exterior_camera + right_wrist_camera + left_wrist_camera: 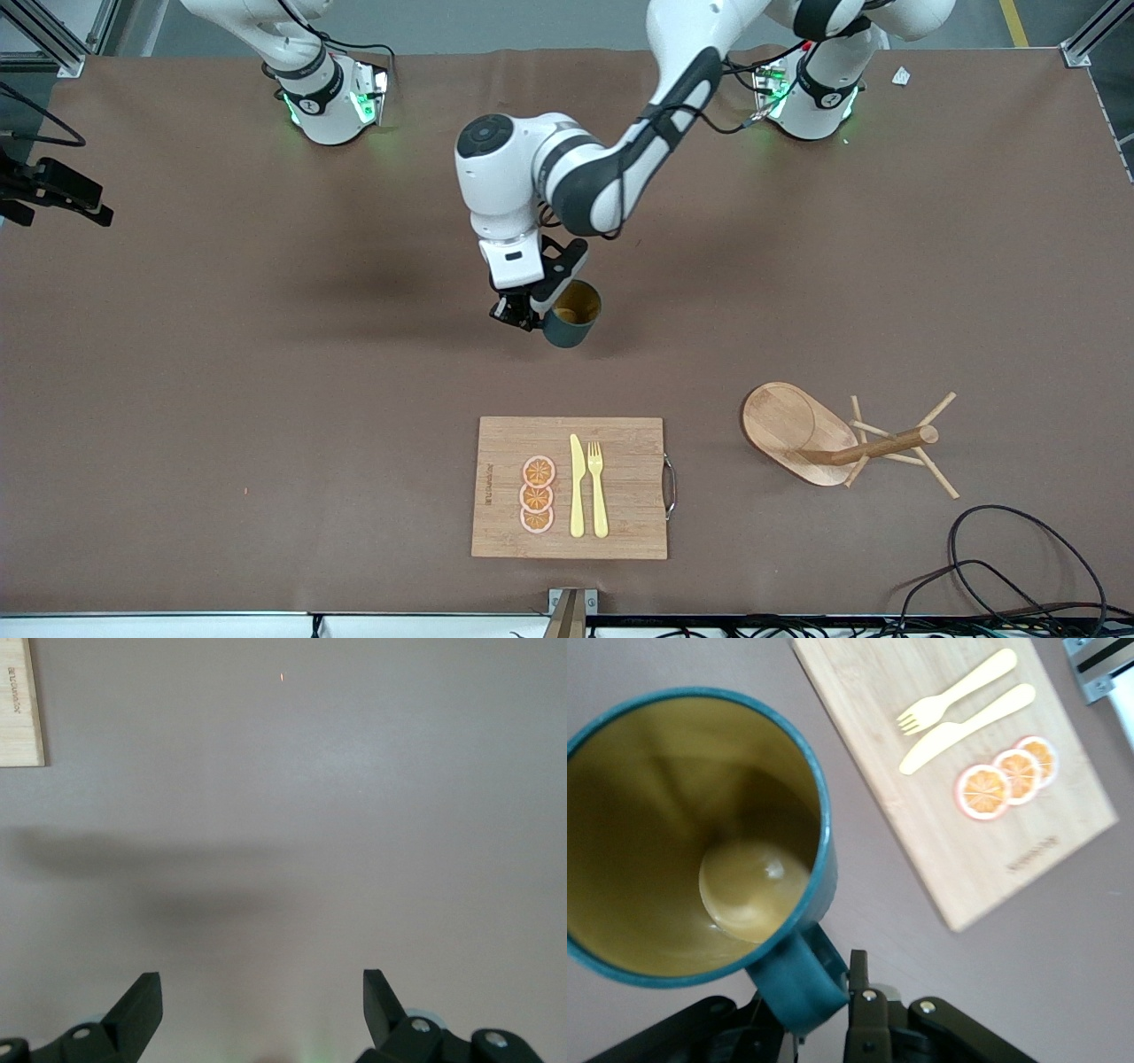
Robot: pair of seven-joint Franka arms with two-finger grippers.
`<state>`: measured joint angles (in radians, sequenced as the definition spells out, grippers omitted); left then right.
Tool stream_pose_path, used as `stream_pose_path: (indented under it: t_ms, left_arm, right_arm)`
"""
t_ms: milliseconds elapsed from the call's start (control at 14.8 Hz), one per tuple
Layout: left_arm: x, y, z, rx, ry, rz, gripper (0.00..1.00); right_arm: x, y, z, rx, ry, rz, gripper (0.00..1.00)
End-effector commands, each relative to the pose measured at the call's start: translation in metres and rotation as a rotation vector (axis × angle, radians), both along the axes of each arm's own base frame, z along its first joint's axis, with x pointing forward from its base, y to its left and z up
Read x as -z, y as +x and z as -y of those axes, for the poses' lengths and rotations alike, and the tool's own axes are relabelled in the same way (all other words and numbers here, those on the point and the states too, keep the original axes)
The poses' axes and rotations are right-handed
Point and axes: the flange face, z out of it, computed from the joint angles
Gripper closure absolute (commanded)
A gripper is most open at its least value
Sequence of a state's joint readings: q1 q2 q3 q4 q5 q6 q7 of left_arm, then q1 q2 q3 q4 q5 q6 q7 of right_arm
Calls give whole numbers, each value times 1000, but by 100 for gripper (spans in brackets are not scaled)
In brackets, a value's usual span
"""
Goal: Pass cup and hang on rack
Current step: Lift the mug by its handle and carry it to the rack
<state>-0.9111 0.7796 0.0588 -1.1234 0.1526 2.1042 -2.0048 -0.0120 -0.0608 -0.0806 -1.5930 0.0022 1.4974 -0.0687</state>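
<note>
The dark teal cup [574, 315] with a yellow-brown inside is upright over the middle of the table. My left gripper [530, 315] is shut on the cup's side handle. In the left wrist view the cup [700, 833] fills much of the frame, and the gripper [811, 1001] clamps the handle. The cup is held clear of the table. The wooden rack [802, 434] stands nearer the front camera, toward the left arm's end. My right gripper [261, 992] is open and empty over bare table; it is partly in the front view, at the left edge.
A wooden cutting board [629, 461] with a yellow knife [577, 487], a fork [598, 487] and orange slices [537, 494] lies nearer the front camera than the cup. It also shows in the left wrist view [868, 691]. Black cables [1019, 567] lie at the front edge near the rack.
</note>
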Motion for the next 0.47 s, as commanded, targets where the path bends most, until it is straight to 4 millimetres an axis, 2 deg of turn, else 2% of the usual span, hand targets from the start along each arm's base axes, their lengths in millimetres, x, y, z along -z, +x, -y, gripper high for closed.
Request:
stream_pose_path:
  t_ms: [0, 136, 271, 407]
  left_arm:
    - [-66, 25, -36, -8, -178, -74, 100]
    - [-108, 52, -74, 8, -331, -130, 100]
    - [-132, 72, -106, 14, -436, -162, 100]
    - [-143, 91, -138, 4, -533, -204, 100]
  right_arm:
    - [-11, -19, 6, 0, 2, 3, 0]
    - [-15, -24, 14, 14, 2, 3, 0]
    - [-17, -28, 14, 13, -1, -12, 0]
    - [-22, -32, 13, 12, -3, -9, 0]
